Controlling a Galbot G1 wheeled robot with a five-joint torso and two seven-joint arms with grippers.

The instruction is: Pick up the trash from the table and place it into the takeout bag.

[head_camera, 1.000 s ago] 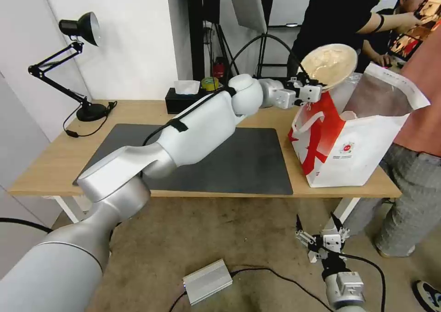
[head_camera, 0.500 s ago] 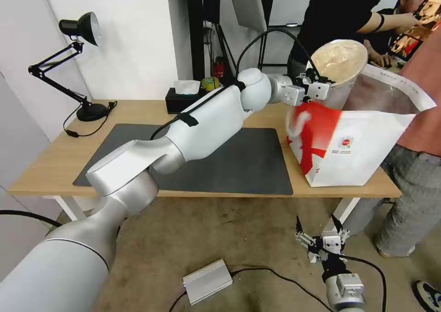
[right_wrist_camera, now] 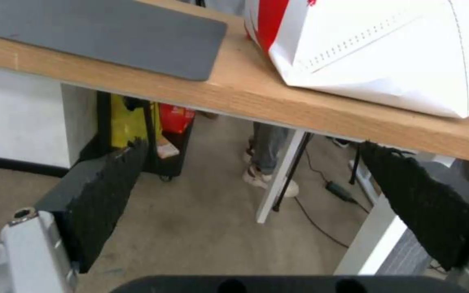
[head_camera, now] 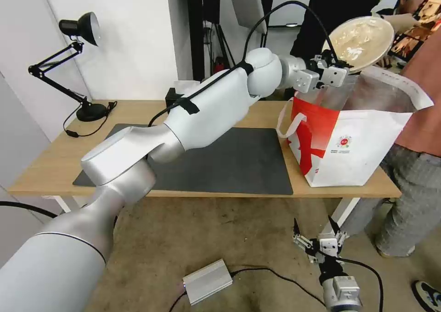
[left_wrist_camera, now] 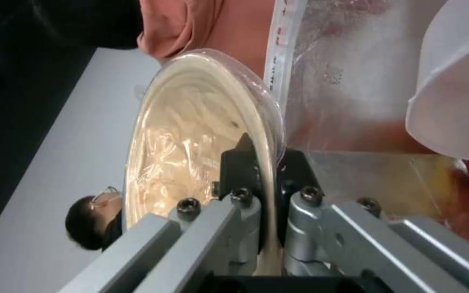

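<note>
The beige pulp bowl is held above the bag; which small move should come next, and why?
Probably lower it. The left gripper pinches the beige pulp bowl by its rim, tilted, above the open red-and-white insulated takeout bag, not yet inside its foil mouth.

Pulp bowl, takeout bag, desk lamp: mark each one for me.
pulp bowl (head_camera: pixel 359 40), head view, on its inner surface.
takeout bag (head_camera: pixel 363 153), head view, on its white front panel.
desk lamp (head_camera: pixel 85 27), head view, on its black shade.
</note>
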